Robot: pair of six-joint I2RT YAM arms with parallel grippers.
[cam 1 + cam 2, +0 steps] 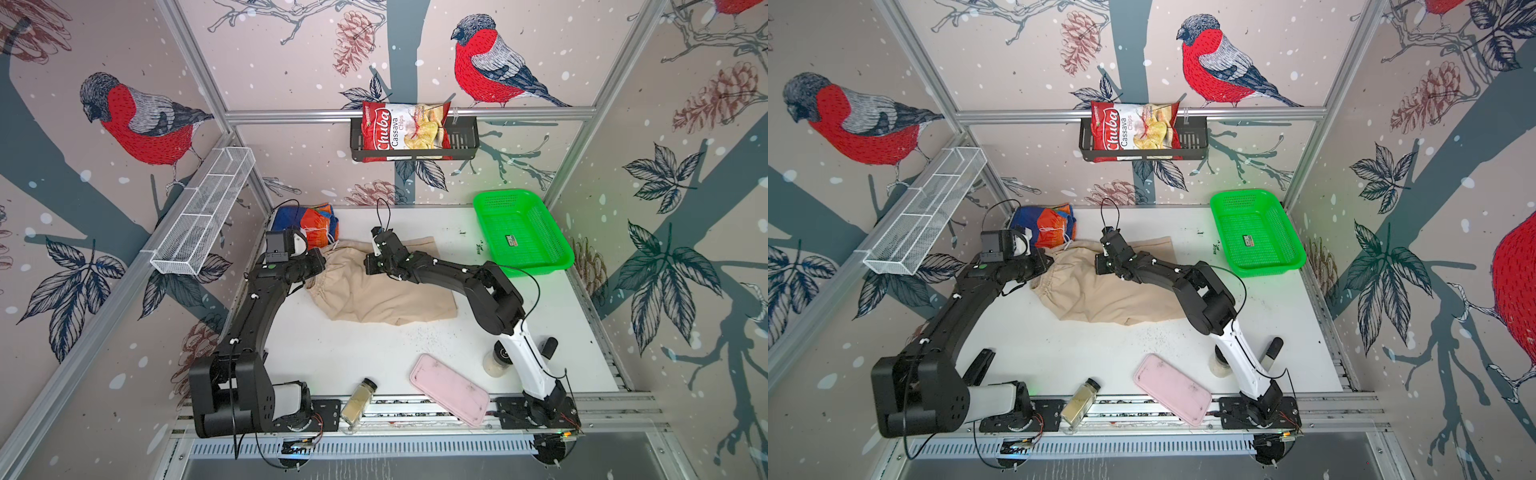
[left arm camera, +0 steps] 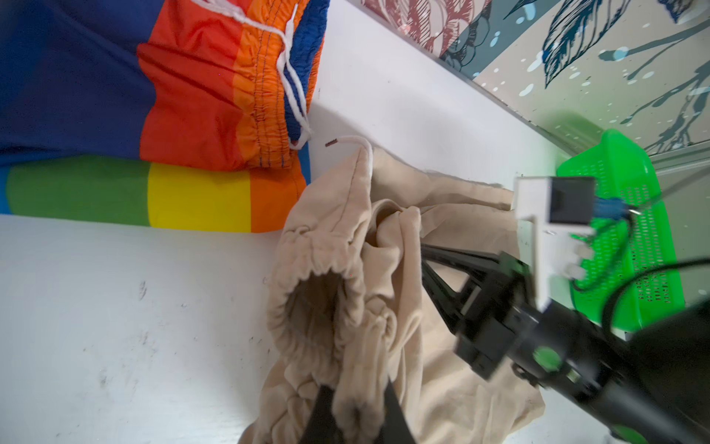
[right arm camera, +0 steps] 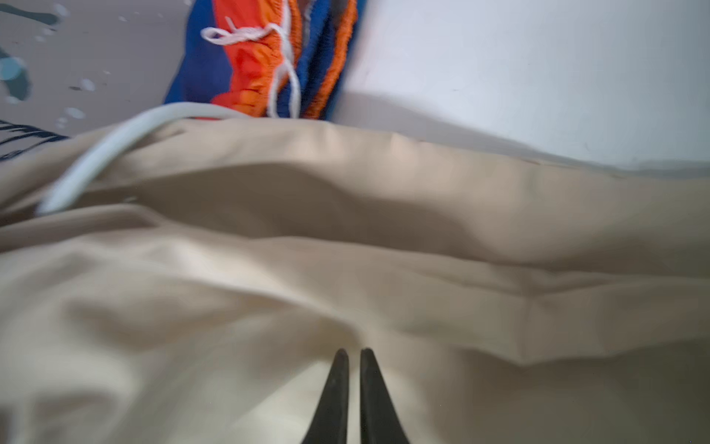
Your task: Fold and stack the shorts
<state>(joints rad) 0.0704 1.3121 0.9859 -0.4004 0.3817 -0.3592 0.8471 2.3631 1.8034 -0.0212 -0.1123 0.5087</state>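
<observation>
Fingers (image 2: 325,413) of left gripper (image 2: 357,388) pinch plain beige gathered-waist shorts (image 1: 374,295).
Long axis crosses white bench (image 1: 332,357) sideways; waistband (image 1: 318,286) faces left edge.

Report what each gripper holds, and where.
The left gripper pinches the beige shorts at the gathered elastic waistband; the right gripper is closed but empty, just over the same shorts.

Left claw (image 2: 355,401) and right claw (image 3: 354,355) pinched shut, arms extended forward.
</observation>
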